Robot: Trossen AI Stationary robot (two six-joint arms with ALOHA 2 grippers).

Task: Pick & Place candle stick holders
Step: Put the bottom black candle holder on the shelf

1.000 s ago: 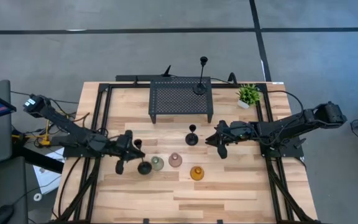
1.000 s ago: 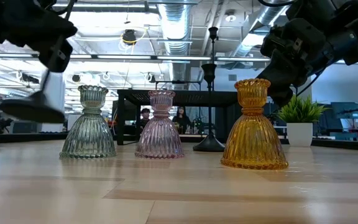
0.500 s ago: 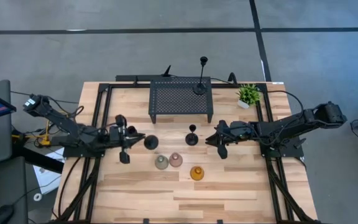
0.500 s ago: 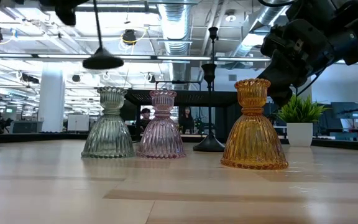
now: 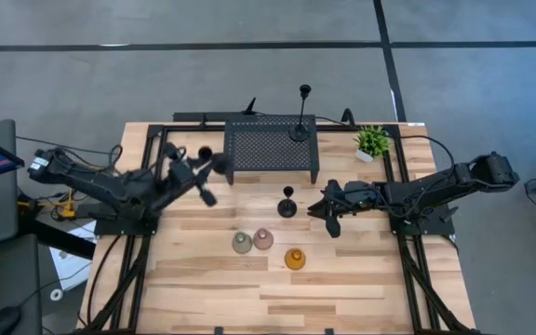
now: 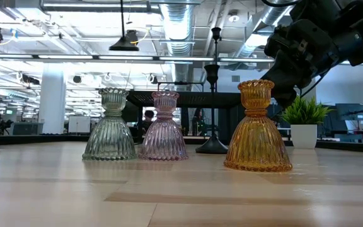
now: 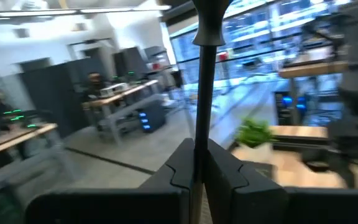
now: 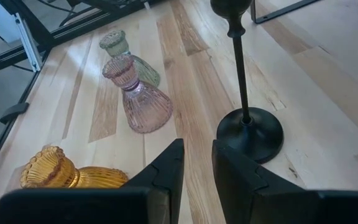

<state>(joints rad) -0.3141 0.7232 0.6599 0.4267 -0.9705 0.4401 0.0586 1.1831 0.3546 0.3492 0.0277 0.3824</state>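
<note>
Above the worktop's left rear, beside the rack, a black candle holder hangs clamped by its thin stem in my left jaws. It could swivel and clip the rack. My right jaws, narrowly parted and empty, wait beside another black holder; green, pink and amber stand near.

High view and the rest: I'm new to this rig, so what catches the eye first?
The left pincer holds a black holder aloft by its stem, beside the black rack. Three glass holders, green, pink and amber, stand in a row mid-table.
</note>
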